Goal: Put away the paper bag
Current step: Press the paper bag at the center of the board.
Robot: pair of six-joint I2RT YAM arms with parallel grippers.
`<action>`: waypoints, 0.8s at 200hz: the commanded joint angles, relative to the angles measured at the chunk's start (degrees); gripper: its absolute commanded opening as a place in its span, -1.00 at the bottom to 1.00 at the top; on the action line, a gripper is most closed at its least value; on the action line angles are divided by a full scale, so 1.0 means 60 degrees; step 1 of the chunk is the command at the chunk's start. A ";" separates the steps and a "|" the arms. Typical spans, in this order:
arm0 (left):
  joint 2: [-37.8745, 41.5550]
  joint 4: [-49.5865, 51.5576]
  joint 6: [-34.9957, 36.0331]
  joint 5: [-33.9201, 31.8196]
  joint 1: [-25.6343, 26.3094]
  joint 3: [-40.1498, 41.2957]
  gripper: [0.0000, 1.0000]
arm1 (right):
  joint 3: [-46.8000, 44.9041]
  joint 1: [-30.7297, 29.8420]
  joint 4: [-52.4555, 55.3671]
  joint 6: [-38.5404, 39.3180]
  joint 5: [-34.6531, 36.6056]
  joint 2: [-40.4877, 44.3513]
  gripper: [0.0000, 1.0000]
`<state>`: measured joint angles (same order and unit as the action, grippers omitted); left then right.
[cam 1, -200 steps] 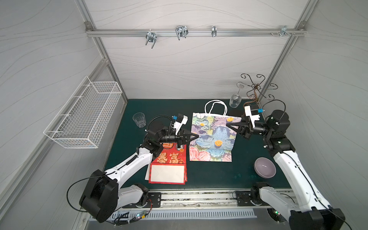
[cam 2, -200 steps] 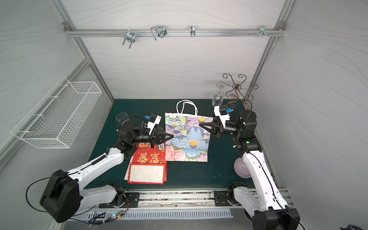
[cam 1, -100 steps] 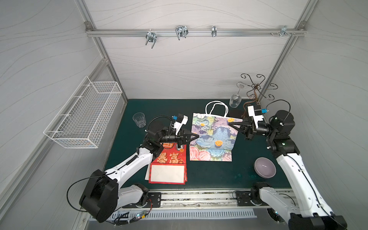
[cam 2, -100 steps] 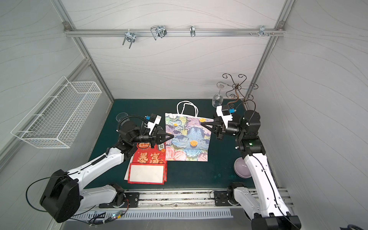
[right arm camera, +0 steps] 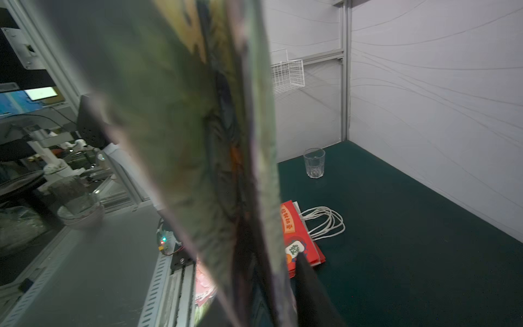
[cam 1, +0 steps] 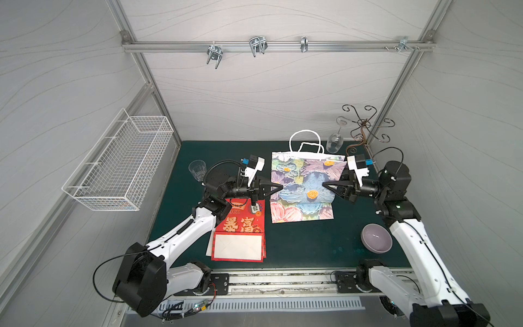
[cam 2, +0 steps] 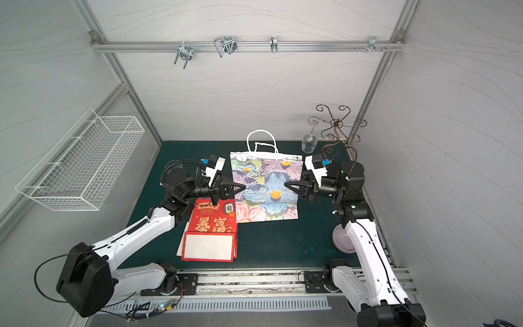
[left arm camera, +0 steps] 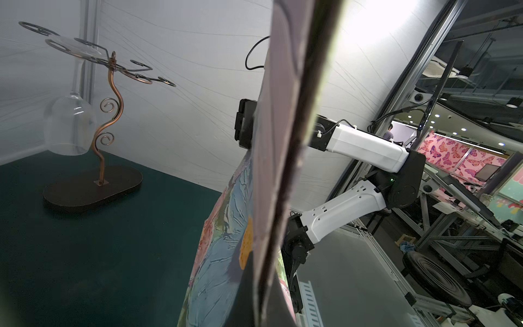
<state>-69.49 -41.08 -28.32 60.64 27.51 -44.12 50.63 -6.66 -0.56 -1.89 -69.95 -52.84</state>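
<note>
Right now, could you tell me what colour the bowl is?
Pale purple; the bowl shows best in a top view.

Left of centre in a top view, the red paper bag (cam 2: 210,226) lying on the desk (cam 2: 283,243) bore "RICH" in small gold letters, large gold characters "暴富", and a mahjong-tile emblem (cam 2: 228,208) marked "發".

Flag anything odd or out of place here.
Nothing is spilled or broken. Only the red bag stack is slightly untidy: its layers are fanned, with a white edge sticking out on one side.
</note>
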 commanded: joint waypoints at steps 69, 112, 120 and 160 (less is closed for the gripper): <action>0.0137 -0.1388 -0.0846 0.0051 -0.0117 -0.0663 -1.00 | 0.0069 0.0099 0.1315 0.1041 -0.0377 0.0362 -0.05; 0.0084 -0.1240 -0.0975 0.0434 -0.0148 -0.1081 -1.00 | -0.0075 0.0075 0.1144 0.0872 -0.0548 0.0314 -0.17; 0.0087 -0.1149 -0.0922 0.0435 -0.0148 -0.1070 -1.00 | -0.0030 0.0069 0.1149 0.0875 -0.0640 0.0324 -0.28; 0.0167 -0.0874 -0.0793 0.0312 -0.0152 -0.0983 -1.00 | 0.0133 0.0069 0.1064 0.0818 -0.0849 0.0382 -1.00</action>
<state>-69.47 -44.45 -33.04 62.15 26.81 -48.21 50.54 -6.35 5.85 3.11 -73.52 -51.35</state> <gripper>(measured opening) 0.042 0.050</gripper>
